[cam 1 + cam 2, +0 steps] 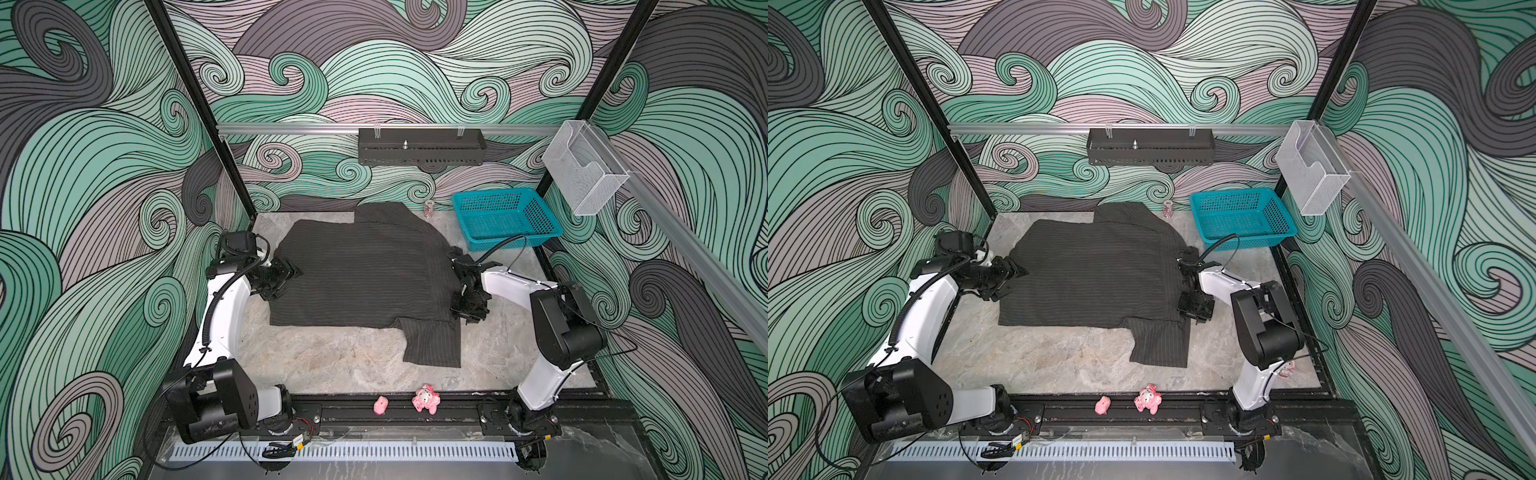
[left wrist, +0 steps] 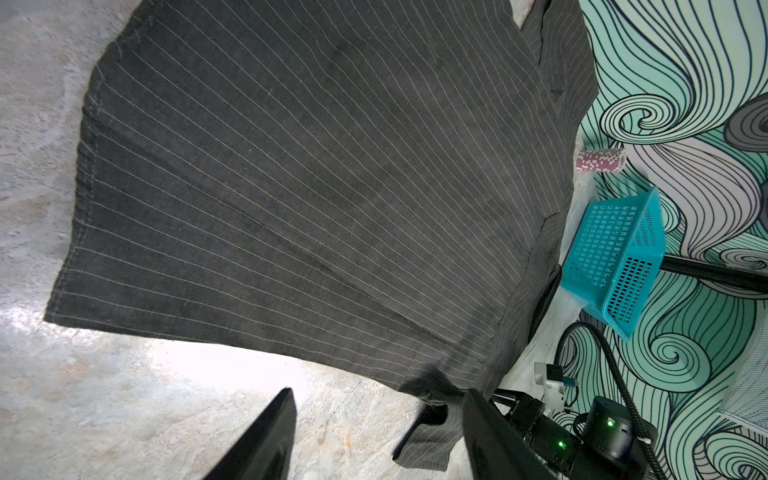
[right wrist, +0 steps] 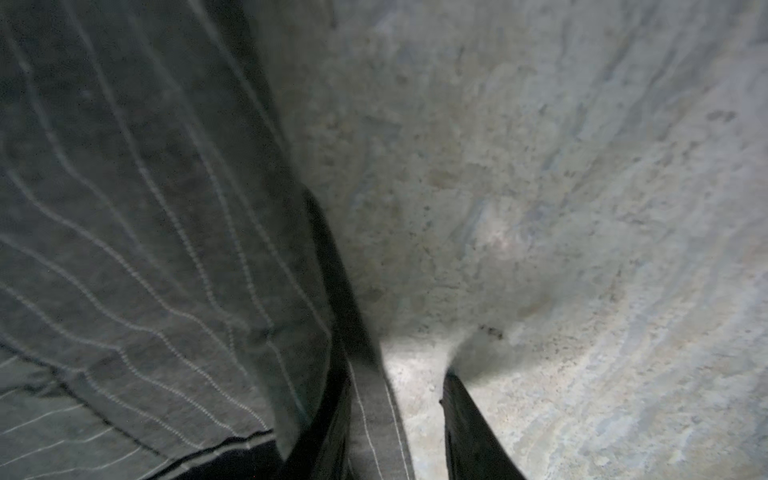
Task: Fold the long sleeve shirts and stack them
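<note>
- The shirt (image 1: 365, 274) lies spread on the counter (image 1: 332, 361), one flap trailing toward the near edge. The body looks unfolded, so most folding and the stacking remain.
- The left gripper (image 1: 291, 272) has its jaws wide apart at the shirt's left edge, holding nothing.
- The right gripper (image 1: 469, 309) has its jaws partly apart astride the right hem, not clamped.

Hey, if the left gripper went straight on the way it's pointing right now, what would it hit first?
The shirt. The left gripper, jaws open, points at its near edge, and a folded corner of it lies well below one finger.
</note>
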Robot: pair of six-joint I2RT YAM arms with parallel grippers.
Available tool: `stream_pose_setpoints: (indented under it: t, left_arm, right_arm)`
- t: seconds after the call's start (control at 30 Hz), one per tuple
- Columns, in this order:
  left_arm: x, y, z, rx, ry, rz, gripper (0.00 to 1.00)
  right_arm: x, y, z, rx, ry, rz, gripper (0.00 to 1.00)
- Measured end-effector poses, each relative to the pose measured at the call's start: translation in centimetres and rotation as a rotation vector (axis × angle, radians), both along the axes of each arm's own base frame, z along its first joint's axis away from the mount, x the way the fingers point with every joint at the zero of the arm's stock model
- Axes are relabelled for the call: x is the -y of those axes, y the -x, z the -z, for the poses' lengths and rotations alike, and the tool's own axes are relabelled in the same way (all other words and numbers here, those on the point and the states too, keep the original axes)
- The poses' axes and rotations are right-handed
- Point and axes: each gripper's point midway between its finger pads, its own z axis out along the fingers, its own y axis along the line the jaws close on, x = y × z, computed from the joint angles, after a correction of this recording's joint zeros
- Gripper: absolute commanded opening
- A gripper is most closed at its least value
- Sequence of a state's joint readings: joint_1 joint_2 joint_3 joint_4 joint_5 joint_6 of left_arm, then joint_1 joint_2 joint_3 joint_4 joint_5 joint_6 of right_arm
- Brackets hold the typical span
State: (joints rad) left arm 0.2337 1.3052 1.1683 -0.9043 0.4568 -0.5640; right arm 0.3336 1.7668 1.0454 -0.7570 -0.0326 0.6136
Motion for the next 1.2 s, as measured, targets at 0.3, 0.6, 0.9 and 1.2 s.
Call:
stream_pose_setpoints:
  t: [0.3,0.6,0.9,1.2]
  left_arm:
    - [-0.2,0.0,0.0,0.002,-0.003,-0.001,0.66]
    - [-0.2,-0.1,-0.3,0.013,-0.009,0.006,0.66]
    - [-0.5,-0.3,-0.4,0.021,-0.008,0.003,0.66]
    - [-0.6,-0.3,-0.2,0.022,-0.006,0.0,0.66]
  right_arm:
    - [-0.3,-0.3,0.0,0.008,0.003,-0.013,0.06]
    - [-0.1,0.5,-2.2,0.013,0.039,-0.044,0.0]
    - [0.5,1.1,-13.1,0.159,0.119,-0.116,0.0]
    - [1.9,7.3,-13.0,-0.018,0.204,-0.181,0.0]
